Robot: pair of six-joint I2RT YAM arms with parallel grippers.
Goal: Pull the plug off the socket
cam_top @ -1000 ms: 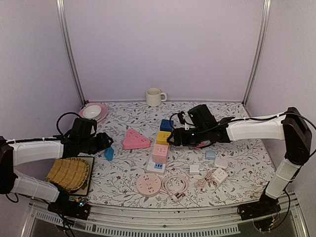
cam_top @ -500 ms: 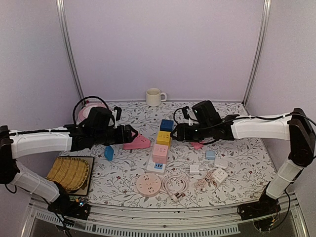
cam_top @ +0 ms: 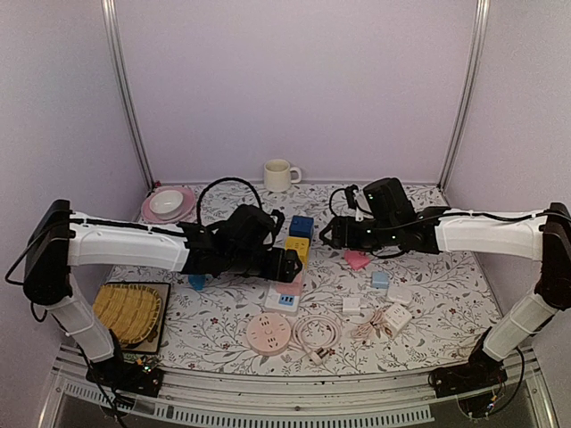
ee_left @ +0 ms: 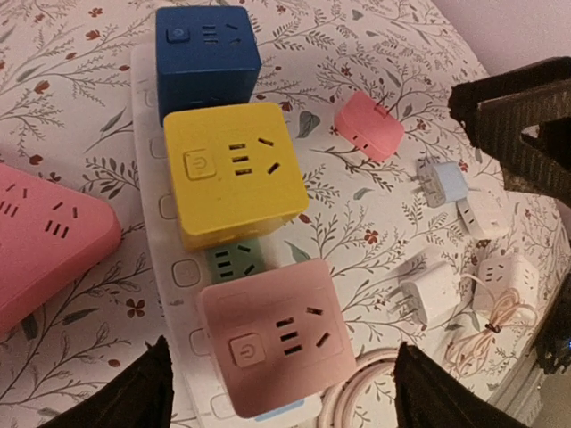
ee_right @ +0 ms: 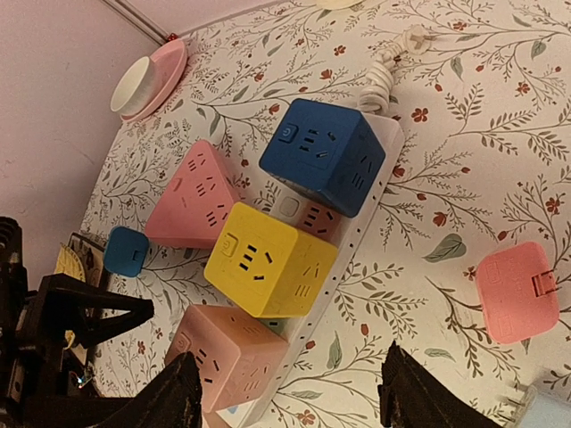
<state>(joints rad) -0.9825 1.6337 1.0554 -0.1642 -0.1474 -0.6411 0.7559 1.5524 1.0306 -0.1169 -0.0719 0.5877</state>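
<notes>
Here, three smooth plastic cubes stand plugged in a row on one long white power strip on the flowered table: blue plug, yellow plug, pink plug. The left gripper and right gripper hover above, fingers apart, empty.

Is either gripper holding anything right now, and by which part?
Nothing is held: left gripper open over the pink cube plug, right gripper open near the power strip.

Your left arm and right arm wear white shells with black joints, a black cable looping at the left wrist's 12 o'clock.
</notes>
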